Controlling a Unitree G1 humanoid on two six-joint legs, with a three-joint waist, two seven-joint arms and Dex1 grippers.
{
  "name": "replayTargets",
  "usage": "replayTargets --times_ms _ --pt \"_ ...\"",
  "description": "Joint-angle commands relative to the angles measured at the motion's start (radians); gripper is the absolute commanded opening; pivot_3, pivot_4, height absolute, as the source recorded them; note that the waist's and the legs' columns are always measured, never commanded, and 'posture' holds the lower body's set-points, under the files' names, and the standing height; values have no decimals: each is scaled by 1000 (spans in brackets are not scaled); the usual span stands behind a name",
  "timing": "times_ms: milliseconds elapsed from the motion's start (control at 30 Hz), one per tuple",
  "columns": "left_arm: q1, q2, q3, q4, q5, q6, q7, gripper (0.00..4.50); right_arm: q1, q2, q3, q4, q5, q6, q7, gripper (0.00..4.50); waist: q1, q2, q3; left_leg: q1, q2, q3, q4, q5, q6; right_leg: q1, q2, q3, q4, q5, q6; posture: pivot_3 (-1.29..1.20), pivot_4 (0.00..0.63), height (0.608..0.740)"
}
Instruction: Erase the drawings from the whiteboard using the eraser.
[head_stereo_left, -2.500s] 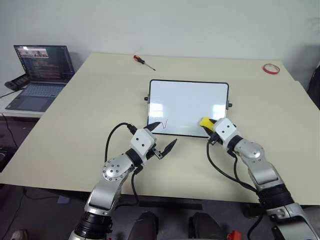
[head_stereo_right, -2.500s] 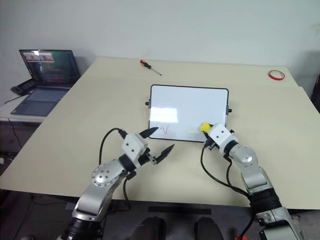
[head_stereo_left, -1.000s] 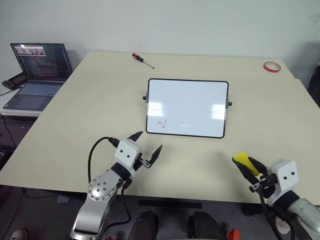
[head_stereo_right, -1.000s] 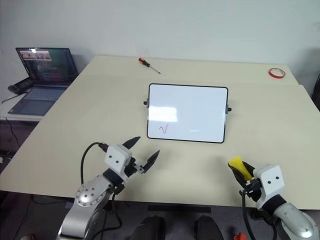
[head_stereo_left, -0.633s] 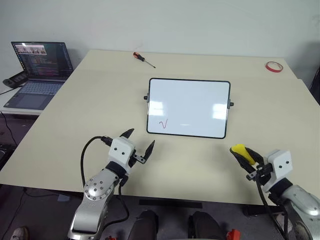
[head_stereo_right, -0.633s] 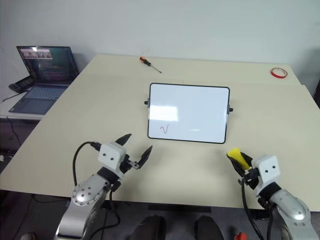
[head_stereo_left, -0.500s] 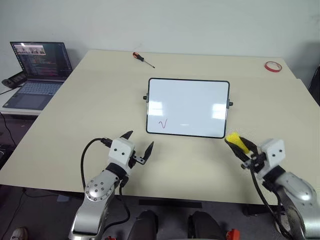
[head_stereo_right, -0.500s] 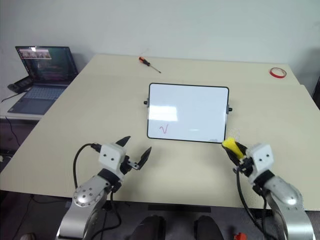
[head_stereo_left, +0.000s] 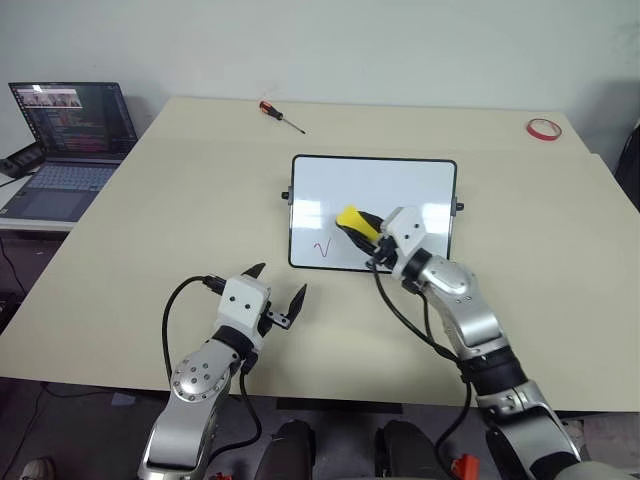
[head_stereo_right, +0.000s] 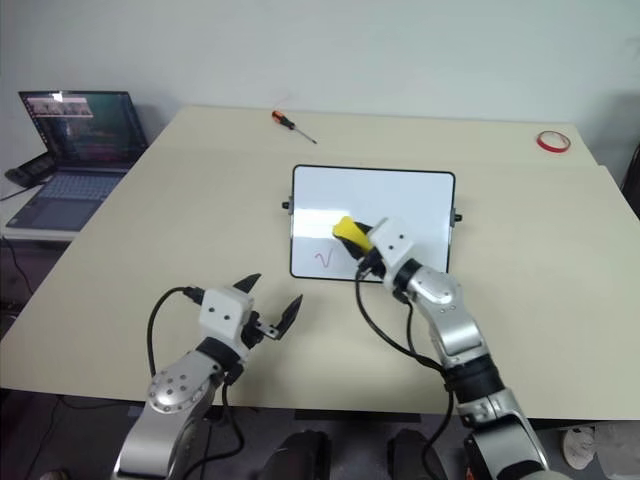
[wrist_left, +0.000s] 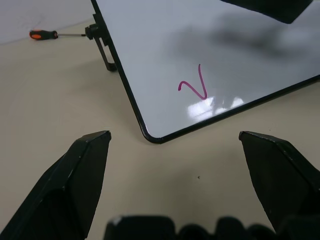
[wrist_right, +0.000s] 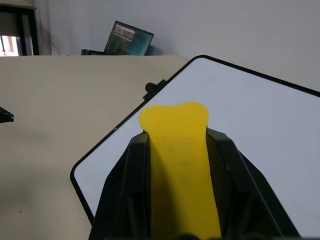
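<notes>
While the right claw (head_stereo_left: 358, 226) clenches the small yellow block eraser (head_stereo_left: 352, 219) over the white glossy black-framed whiteboard (head_stereo_left: 400, 190), a red check-like drawing (head_stereo_left: 323, 247) sits near the board's lower left corner. Left claw (head_stereo_left: 276, 290) stands released above the beige surface (head_stereo_left: 180, 210).

You're looking at a large beige table (head_stereo_left: 150, 220) with a matte top, set close to a plain pale wall (head_stereo_left: 350, 45) that runs across the back. To your left sits a lower white side desk (head_stereo_left: 30, 215) carrying an open laptop (head_stereo_left: 65, 135) with its screen lit, and a dark device (head_stereo_left: 18, 160) just beside it. Near the table's far edge lies a screwdriver (head_stereo_left: 280, 116) with a red and black handle. At the far right corner you'll find a red tape ring (head_stereo_left: 543, 128). Light is even and soft. The floor under the table's near edge is dark.
</notes>
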Motion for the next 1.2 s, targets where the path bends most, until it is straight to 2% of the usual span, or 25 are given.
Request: replayTargets --times_ms 33,433,567,700,900,1100,1200 --pt "22 -15 -5 -50 -6 -1 13 4500 -63 28 27 107 -58 -90 -21 1182 0 0 0 0 0 0 0 0 0 0 0 0 0 0 0 0 150 740" --pt "24 -9 9 -62 -7 2 6 4500 -182 38 53 378 -225 -137 -164 1182 -2 0 0 1 1 0 0 0 0 0 0 0 2 1 -1 0 150 740" --pt "17 8 -7 -64 5 -13 -9 4500 -176 57 72 394 -220 -148 -120 1182 -3 1 0 2 1 0 0 0 0 1 1 0 3 2 -2 0 150 740" --pt "23 4 -9 -70 6 -9 -1 4500 -96 49 138 320 -220 -136 -4 1182 -3 0 0 2 1 0 0 0 0 1 1 0 2 2 -2 0 150 740" --pt "27 1 -11 -71 7 -9 5 4500 -59 33 173 272 -221 -84 76 1182 -3 1 0 2 2 1 1 0 0 1 1 0 2 2 -1 0 150 740" --pt "27 -3 -13 -69 9 -11 8 4500 -189 53 88 379 -264 -114 -159 1182 -3 1 0 2 2 0 0 0 0 0 1 0 3 2 -2 0 150 740" --pt "29 -5 -15 -69 10 -10 8 4500 -224 60 83 422 -273 -142 -210 1182 1 1 0 2 1 -1 1 0 0 1 1 0 2 3 -2 0 150 740"
